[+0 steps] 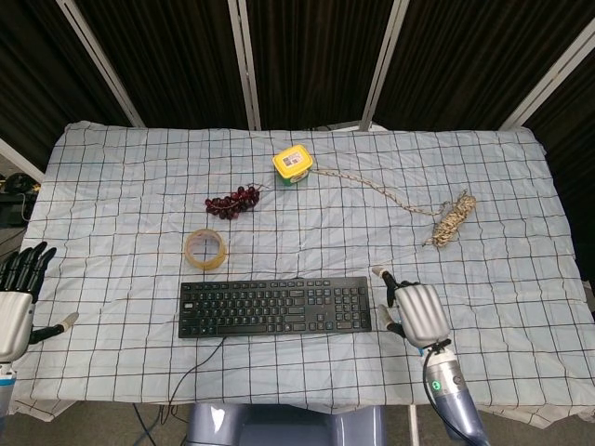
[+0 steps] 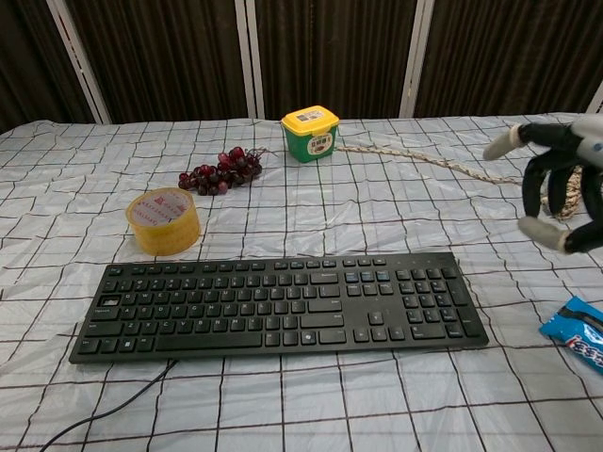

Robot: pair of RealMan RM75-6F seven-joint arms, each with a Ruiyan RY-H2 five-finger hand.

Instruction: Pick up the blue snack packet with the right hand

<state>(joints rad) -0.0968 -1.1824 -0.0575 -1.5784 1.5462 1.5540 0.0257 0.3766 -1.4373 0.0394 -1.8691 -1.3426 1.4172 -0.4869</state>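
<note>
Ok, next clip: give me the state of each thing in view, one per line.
Right robot hand: raised above the table, fingers curled, holding nothing.
Left robot hand: off the table's left edge, fingers apart, empty.
Blue snack packet: flat on the cloth, not held.
Yellow-lidded tub: upright, lid on.
Tape roll: lying flat.

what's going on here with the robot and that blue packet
The right robot hand is raised above the table with its fingers curled and nothing in them. The blue snack packet lies on the checked cloth below it, just right of the black keyboard, so the pick-up has not succeeded at this point. The left robot hand sits idle at the table's near left edge, fingers apart and holding nothing.
</note>
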